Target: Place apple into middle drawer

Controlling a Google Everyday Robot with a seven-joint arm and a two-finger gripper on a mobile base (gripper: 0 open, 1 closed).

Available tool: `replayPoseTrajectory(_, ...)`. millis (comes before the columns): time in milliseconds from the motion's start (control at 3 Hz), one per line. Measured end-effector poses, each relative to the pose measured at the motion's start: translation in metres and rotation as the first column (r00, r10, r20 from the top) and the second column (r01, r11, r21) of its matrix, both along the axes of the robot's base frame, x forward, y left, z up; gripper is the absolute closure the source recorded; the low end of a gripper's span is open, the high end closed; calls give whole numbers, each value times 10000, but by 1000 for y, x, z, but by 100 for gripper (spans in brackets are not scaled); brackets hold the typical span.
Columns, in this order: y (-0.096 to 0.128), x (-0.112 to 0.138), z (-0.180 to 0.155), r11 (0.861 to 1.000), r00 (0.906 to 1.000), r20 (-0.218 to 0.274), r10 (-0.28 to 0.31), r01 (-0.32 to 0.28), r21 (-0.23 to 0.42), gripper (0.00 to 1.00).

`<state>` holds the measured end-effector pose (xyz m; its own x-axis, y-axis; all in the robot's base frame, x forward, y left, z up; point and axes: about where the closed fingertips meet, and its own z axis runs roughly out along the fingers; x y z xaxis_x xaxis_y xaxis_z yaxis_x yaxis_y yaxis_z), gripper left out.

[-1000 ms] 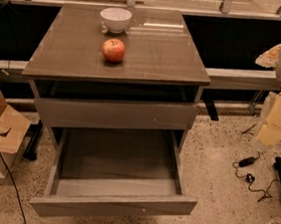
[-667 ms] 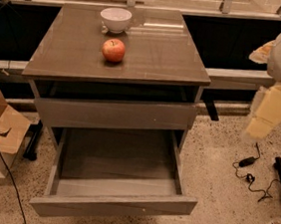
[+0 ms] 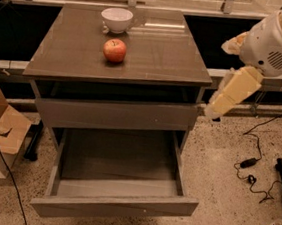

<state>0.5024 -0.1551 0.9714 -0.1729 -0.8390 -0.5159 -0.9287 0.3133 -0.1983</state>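
In the camera view, the apple (image 3: 115, 50) sat on the cabinet top (image 3: 167, 57), near a white bowl (image 3: 116, 19) behind it, and the middle drawer (image 3: 116, 207) below stood pulled open. The gripper (image 3: 221, 100) hung beside the cabinet's right edge, well apart from the apple. It was open.

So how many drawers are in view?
2: an upper drawer front just under the cabinet top, and the middle drawer below it, pulled open. The gripper hangs right of both. A lower one could hide beneath.
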Motion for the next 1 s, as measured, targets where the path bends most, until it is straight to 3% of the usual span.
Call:
replayPoseTrajectory(667,12,0,-4,9987,9995,-294,-92,106,494,0)
replayPoseTrajectory(1000,41,-28,5,9930,9989,-333,-341,376,1124,0)
